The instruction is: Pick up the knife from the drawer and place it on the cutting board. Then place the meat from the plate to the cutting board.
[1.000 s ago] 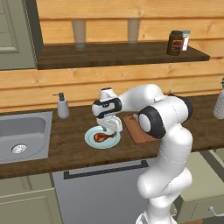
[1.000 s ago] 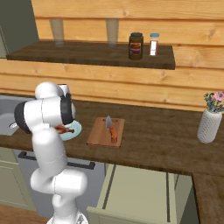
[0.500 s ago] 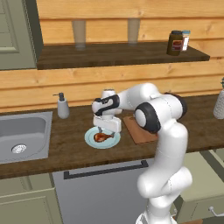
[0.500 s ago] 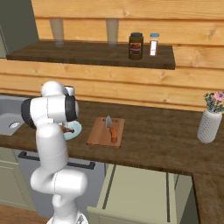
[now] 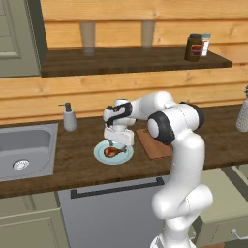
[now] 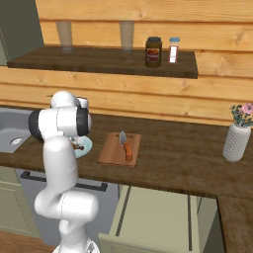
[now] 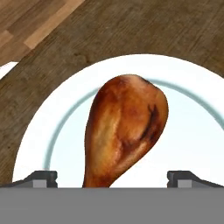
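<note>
With the knife (image 6: 125, 145) already lying on the cutting board (image 6: 110, 155), the first half of the task looks done. What remains is the meat (image 7: 124, 127), lying on the plate (image 7: 192, 144) on the worktop (image 5: 72, 167); the gripper (image 7: 112, 177) hovers just above it, fingers (image 7: 40, 178) spread wide either side of its narrow end, nothing gripped.

arm covers most of the plate (image 6: 86, 147) from the right; the meat (image 7: 124, 131) has its thin end cut off in the hand view.
</note>
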You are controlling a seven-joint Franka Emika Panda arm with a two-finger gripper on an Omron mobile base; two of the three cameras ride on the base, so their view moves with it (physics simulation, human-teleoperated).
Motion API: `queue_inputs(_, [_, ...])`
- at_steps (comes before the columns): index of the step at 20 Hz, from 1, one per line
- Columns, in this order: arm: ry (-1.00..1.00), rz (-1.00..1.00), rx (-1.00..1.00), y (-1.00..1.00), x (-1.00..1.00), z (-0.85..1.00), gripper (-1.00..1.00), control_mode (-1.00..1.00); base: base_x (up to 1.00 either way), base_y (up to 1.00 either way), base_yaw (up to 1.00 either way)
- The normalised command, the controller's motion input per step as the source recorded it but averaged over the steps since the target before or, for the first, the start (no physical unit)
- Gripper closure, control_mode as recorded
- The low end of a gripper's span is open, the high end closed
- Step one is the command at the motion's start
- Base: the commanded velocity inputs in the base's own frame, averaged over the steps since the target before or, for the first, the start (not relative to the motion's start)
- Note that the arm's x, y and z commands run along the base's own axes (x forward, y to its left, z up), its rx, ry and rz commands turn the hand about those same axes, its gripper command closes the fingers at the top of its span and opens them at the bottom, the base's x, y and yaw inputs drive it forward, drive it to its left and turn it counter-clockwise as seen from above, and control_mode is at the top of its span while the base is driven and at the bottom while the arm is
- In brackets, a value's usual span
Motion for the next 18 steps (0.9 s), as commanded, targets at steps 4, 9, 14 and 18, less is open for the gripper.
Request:
queue_inputs(4, [0.02, -0.16, 0.0, 0.21, -0.1, -0.13, -1.0, -1.0, 0.0, 0.0, 0.0])
queue_inputs(9, [0.06, -0.17, 0.0, 0.2, -0.31, -0.2, -1.0, -1.0, 0.0, 0.0, 0.0])
queue_inputs(14, [0.08, -0.1, 0.0, 0.01, 0.0, -0.26, -1.0, -1.0, 0.0, 0.0, 0.0])
queue_inputs(18, [0.05, -0.04, 0.0, 0.0, -0.04, -0.05, 1.0, -1.0, 0.0, 0.0, 0.0])
